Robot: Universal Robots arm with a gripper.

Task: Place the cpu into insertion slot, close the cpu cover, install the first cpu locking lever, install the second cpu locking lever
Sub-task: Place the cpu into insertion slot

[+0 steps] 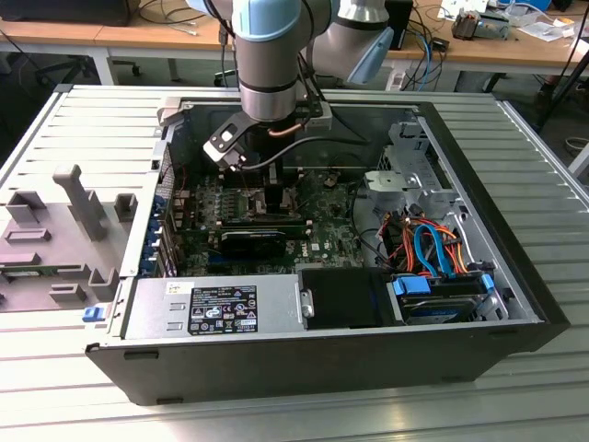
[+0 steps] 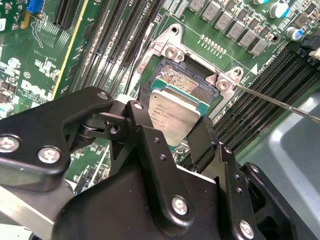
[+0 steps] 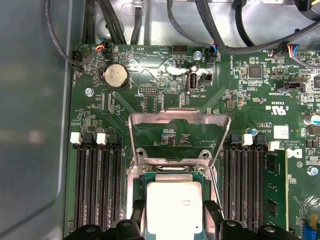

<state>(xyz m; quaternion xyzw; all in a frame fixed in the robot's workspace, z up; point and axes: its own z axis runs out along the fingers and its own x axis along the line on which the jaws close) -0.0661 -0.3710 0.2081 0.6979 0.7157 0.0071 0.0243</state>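
2 fingers (image 3: 138, 211) on cpu (image 3: 173, 207), memory slots (image 3: 97, 190) alongside

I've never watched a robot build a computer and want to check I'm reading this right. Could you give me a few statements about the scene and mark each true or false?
1. The tool grips the cpu by two opposite edges. True.
2. The cpu cover is shut over the insertion slot. False: it stands open, tipped back.
3. The computer case lies open on its side. True.
4. The cpu lies outside the case. False: the tool holds it over the insertion slot, whose pins partly show.
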